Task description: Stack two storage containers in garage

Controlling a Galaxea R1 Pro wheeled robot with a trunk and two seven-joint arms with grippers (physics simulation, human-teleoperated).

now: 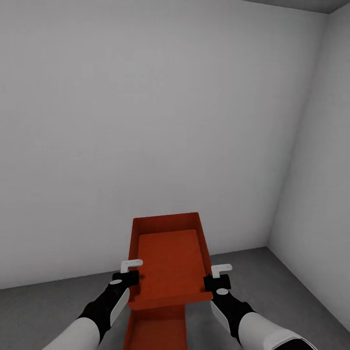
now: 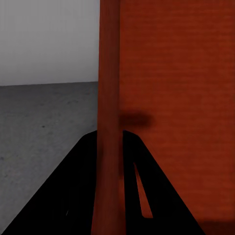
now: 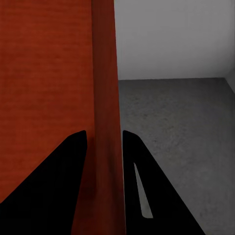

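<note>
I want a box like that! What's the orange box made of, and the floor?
The held storage container looks like matte orange-red plastic: thin, plain walls, one even colour. The floor looks like rough grey concrete: mottled and speckled, no shine.

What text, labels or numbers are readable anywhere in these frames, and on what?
None. The held storage container has plain orange-red walls, with no label or marking. The second container below it is equally plain. The left claw and right claw, each clamped on a side wall of the held container, carry no lettering. The white-grey wall and grey concrete floor are bare, with no signs.
</note>
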